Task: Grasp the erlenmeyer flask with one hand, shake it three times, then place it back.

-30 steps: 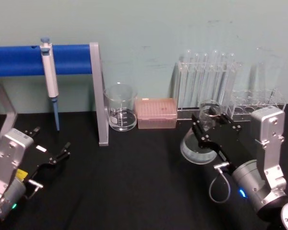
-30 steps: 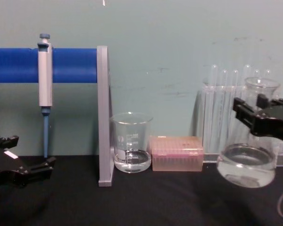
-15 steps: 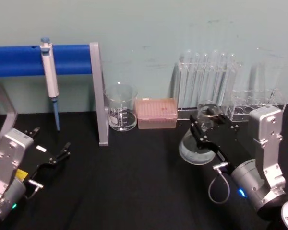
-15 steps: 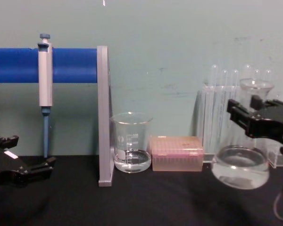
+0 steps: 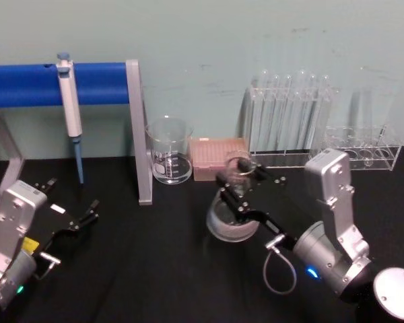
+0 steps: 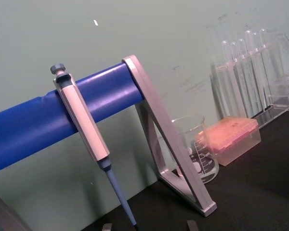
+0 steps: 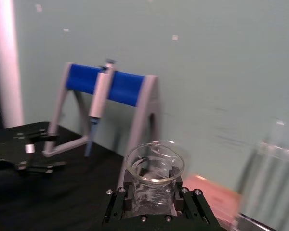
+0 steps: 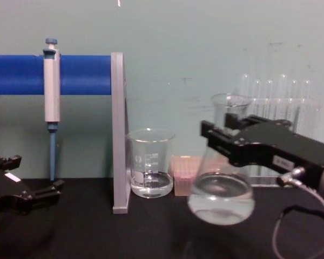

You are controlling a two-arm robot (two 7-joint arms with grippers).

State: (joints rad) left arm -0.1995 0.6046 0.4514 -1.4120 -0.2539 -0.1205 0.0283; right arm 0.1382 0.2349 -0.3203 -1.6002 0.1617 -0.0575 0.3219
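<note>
The black surface (image 5: pixel 155 269) spreads out under everything, with the pale green wall (image 5: pixel 209 40) behind it. At my left rear stands the grey frame with its blue bar (image 5: pixel 27 84), a pipette (image 5: pixel 69 101) hanging upright on the front of the bar. Toward the right rear two clear racks stand side by side against the wall: the taller one (image 5: pixel 289 121) holds upright test tubes, the lower one (image 5: pixel 360 145) sits just to its right. My right arm reaches in from the right toward the middle of the surface, and my right end effector (image 5: pixel 239 176) is clenched on the neck of the erlenmeyer flask (image 5: pixel 230 219), one black finger on each side just below the flared rim. From the chest the flask (image 8: pixel 221 197) hangs in front of the pink tip box (image 8: pixel 184 174), leaning a little, its wide base seemingly clear of the surface and a little clear liquid pooled at the bottom. From my right wrist I look down on the round rim (image 7: pixel 154 163) sitting between my fingers. The glass beaker (image 5: pixel 168 158) stands just left of the pink box, beside the frame's grey post. My left end effector (image 5: pixel 67 200) rests low at the left edge, well apart from the flask, its fingers spread and grasping nothing
</note>
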